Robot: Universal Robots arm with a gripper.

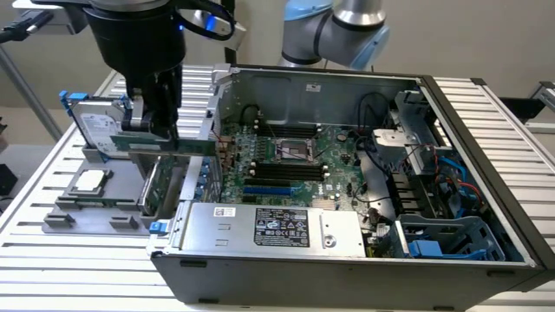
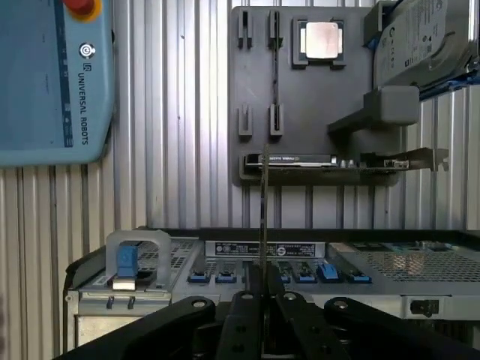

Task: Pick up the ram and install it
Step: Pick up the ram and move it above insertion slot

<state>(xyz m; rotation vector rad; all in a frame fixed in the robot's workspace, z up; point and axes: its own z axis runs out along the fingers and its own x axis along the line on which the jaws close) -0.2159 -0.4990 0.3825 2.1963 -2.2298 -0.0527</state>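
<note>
The ram (image 1: 165,144) is a thin green stick held level in the air, just outside the open computer case (image 1: 347,84) on the exterior view's left. My gripper (image 1: 158,132) is shut on the ram from above, over the grey holder tray (image 1: 87,221). In the wrist view the ram (image 2: 263,210) shows edge-on as a thin line rising from between the black fingers (image 2: 244,315) of my gripper (image 2: 262,292). The motherboard's black memory slots (image 1: 286,172) lie inside the case, to the exterior view's right of the ram.
On the tray stand a hard drive (image 1: 97,127), a silver processor chip (image 1: 91,182) and a wider green expansion card (image 1: 160,188). A grey power supply (image 1: 269,227) lines the case's front. A blue teach pendant (image 2: 56,82) lies on the slatted table.
</note>
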